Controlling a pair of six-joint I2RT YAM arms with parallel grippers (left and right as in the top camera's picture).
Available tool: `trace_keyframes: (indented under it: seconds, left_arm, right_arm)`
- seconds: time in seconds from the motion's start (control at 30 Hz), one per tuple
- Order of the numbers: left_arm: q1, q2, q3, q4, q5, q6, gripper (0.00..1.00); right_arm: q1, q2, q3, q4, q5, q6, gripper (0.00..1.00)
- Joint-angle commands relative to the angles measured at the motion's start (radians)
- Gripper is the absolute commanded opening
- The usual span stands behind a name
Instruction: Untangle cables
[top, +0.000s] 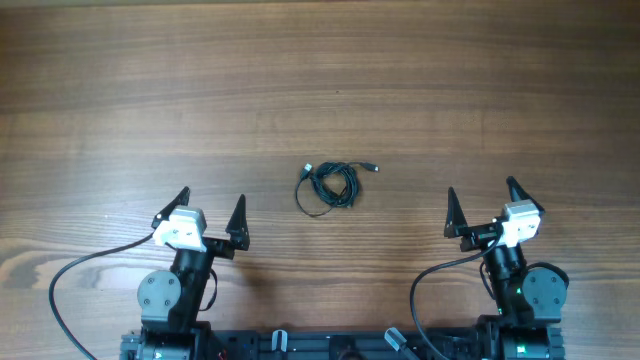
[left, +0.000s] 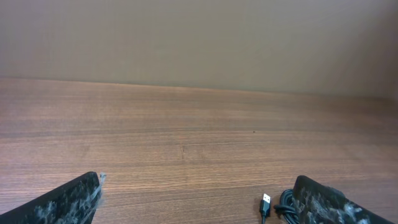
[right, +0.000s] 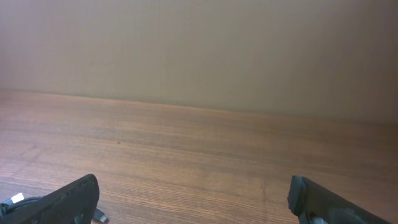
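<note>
Jaws stand wide apart and empty on both the left gripper (top: 212, 208) and the right gripper (top: 481, 200), which sit by the robot-side edge of the table (top: 320, 80). Between them, touching neither, the cables (top: 330, 186) lie in one small knotted bundle near the table's middle.

Brown wood-grain table (top: 320, 70), grain running left to right, plain wall (left: 199, 37) behind its far edge, seemingly beige, blurred

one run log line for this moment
thin black cables: tangled bundle on brown wooden table | left end effector: open, empty | right end effector: open, empty | untangling not started
</note>
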Motion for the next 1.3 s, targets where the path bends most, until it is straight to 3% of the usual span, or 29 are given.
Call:
trace_keyframes:
  seconds: [0.0,0.3,0.7,1.0,1.27]
  left_arm:
    - [-0.004,0.005,-0.005,-0.003,0.004,0.001,1.0]
    - [-0.004,0.005,-0.005,0.216,0.005,0.001,1.0]
    - [-0.004,0.036,0.092,0.187,0.005,0.001,1.0]
    - [-0.004,0.32,0.282,0.1,0.006,0.001,1.0]
    - [-0.005,0.699,0.604,-0.189,0.074,-0.003,1.0]
  right_arm:
    - [0.004,-0.012,-0.003,0.008,0.013,0.006,1.0]
    - [0.004,-0.012,-0.003,0.008,0.014,0.006,1.0]
    - [0.004,-0.012,-0.003,0.008,0.013,0.006,1.0]
    - [0.004,-0.012,-0.003,0.008,0.013,0.006,1.0]
    - [0.004,-0.012,-0.003,0.008,0.013,0.006,1.0]
